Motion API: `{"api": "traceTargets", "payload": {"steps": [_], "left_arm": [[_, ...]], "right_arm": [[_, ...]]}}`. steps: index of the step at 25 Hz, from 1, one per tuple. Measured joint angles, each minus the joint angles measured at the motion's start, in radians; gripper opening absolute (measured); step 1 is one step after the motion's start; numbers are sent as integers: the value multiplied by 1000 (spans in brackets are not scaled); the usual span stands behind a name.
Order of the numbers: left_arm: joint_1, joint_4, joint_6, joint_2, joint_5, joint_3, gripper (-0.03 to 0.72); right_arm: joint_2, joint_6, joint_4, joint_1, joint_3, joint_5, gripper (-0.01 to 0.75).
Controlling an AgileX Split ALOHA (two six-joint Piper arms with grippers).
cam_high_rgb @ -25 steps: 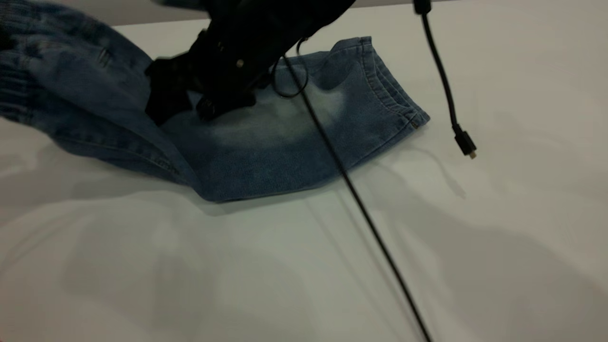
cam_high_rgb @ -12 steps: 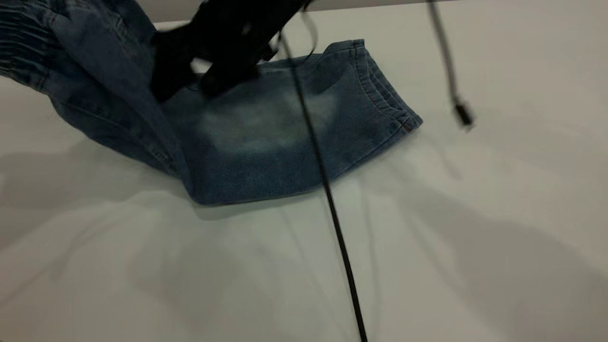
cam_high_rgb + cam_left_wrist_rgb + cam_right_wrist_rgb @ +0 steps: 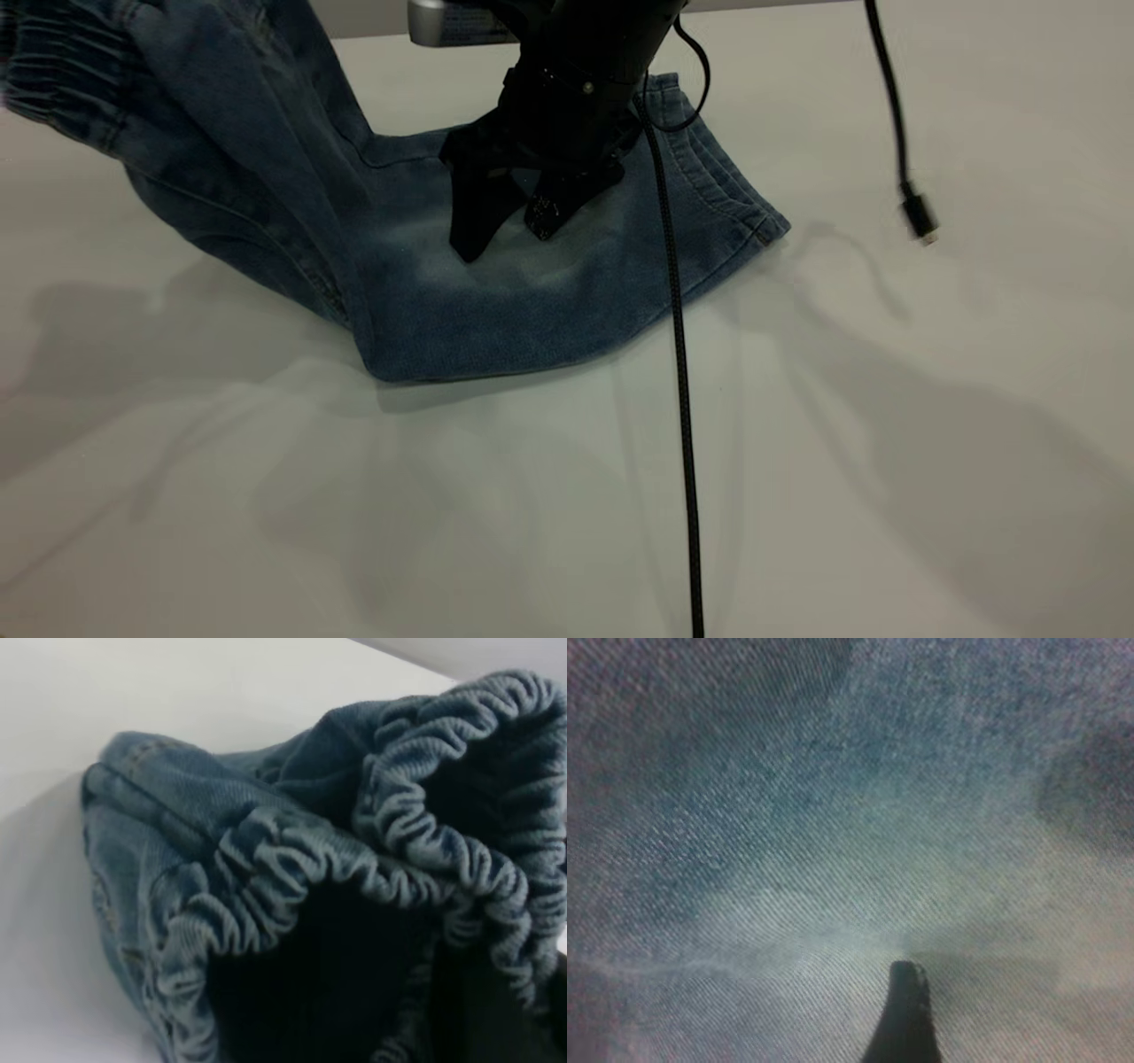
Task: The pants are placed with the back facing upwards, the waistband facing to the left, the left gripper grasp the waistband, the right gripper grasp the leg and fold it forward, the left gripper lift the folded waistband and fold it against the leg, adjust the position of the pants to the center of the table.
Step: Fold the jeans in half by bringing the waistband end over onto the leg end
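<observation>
**One gripper over the leg, waistband raised at far left**

One pair of pants lies on the table, left of centre and toward the far edge. The leg with the pale faded patch rests flat, its stitched hem pointing right. The waistband end is lifted clear of the table at the far left, and the denim slopes down from it to the flat part.

The right gripper points down over the middle of the leg, fingers apart, nothing between them. Contact with the cloth cannot be confirmed. The right wrist view shows close denim and a single dark fingertip.

The left gripper is not visible. The left wrist view is filled by the gathered waistband, bunched and open, with the table behind.

A black cable runs from the right arm toward the near edge, crossing the leg. A second cable with a plug hangs at the right, clear of the pants.
</observation>
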Motion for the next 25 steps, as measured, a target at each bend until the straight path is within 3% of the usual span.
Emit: {"api": "traceTargets", "payload": {"steps": [9,13,18,25], "left_arm": [[-200,-6,-19,0,-153,-67,109],[-273,-6,-19,1,-214,-67,109],[-294,-5,-21,1,-225,-67,109],[-320,-58,-11,3,-240,-67,109]], "right_arm": [[19,-30,118,7,-1,-1,511],[-5,-27,84,9,-22,70,511],[-72,15,-16,-5,-106,129,511],[-149,122,-188,-89,-226,201,511]]}}
